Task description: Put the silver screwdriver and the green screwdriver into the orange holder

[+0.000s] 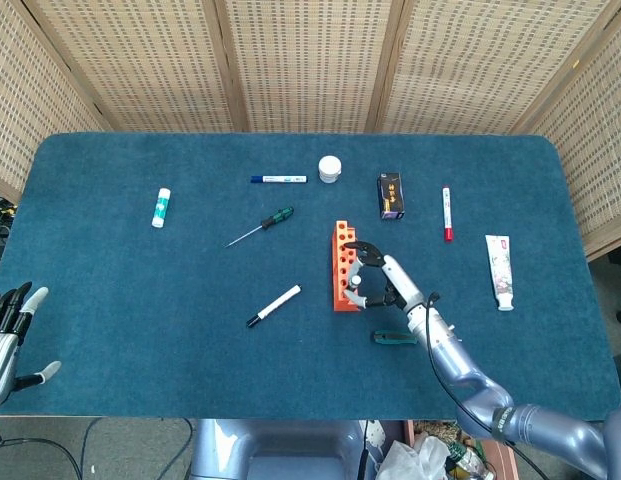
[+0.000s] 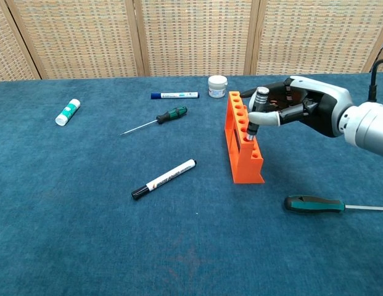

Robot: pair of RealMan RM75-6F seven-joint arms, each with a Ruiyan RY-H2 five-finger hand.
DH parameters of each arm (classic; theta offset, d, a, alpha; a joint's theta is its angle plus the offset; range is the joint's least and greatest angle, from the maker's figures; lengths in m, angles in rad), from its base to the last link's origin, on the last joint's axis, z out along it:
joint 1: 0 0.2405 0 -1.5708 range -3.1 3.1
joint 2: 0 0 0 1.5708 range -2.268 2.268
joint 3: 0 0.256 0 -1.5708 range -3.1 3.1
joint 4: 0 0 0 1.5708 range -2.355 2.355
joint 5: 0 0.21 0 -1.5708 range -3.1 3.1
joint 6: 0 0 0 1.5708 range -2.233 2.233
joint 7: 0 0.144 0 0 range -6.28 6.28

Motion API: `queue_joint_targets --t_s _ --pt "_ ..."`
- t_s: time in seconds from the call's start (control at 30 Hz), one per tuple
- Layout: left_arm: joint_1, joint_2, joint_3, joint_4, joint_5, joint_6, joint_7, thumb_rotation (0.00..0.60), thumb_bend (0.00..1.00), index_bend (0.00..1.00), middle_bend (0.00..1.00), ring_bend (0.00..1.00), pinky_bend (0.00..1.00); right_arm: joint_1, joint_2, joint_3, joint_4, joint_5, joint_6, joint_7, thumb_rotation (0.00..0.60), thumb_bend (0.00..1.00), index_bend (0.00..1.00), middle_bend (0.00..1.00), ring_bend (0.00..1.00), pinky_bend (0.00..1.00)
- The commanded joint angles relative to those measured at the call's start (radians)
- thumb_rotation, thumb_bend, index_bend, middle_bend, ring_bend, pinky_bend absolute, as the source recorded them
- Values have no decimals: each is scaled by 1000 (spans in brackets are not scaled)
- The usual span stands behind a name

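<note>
The orange holder [image 1: 340, 250] [image 2: 247, 166] stands upright at mid-table. My right hand [image 1: 382, 280] [image 2: 302, 108] pinches the silver screwdriver [image 1: 356, 283] [image 2: 258, 105] by its handle, the tip down in one of the holder's near holes and the tool tilted slightly. A green-and-black-handled screwdriver [image 1: 265, 226] [image 2: 171, 114] lies flat to the left of the holder. A second screwdriver with a dark green handle [image 1: 394, 338] [image 2: 314, 204] lies near the front right, below my right hand. My left hand [image 1: 5, 330] hangs off the table's front left corner, fingers spread and holding nothing.
At the back lie a blue marker [image 1: 279, 179], a white jar [image 1: 330, 168], a black box [image 1: 390, 195] and a red pen [image 1: 446, 213]. A white tube [image 1: 499, 270] lies at right, a black-capped white marker [image 1: 274, 305] left of the holder, a glue stick [image 1: 161, 207] far left.
</note>
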Motion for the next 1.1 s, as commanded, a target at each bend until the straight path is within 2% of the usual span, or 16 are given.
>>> queue_joint_targets --t_s 0.03,0.83,1.0,1.1 --pt "0 0 0 0 -1 -1 0 600 0 0 0 0 0 0 3 3 -5 1 0 3 600 430 670 133 0 0" --pt "0 -1 -1 0 -2 2 2 600 0 0 0 0 0 9 -6 4 -16 24 -24 -46 600 420 669 133 0 0" --pt "0 -2 0 1 -4 0 4 600 0 0 0 0 0 14 6 -5 -21 -1 -30 -32 600 340 567 122 0 0" --pt "0 -2 0 1 -4 1 4 600 0 0 0 0 0 17 13 -11 -19 -11 -37 -21 600 325 524 107 0 0"
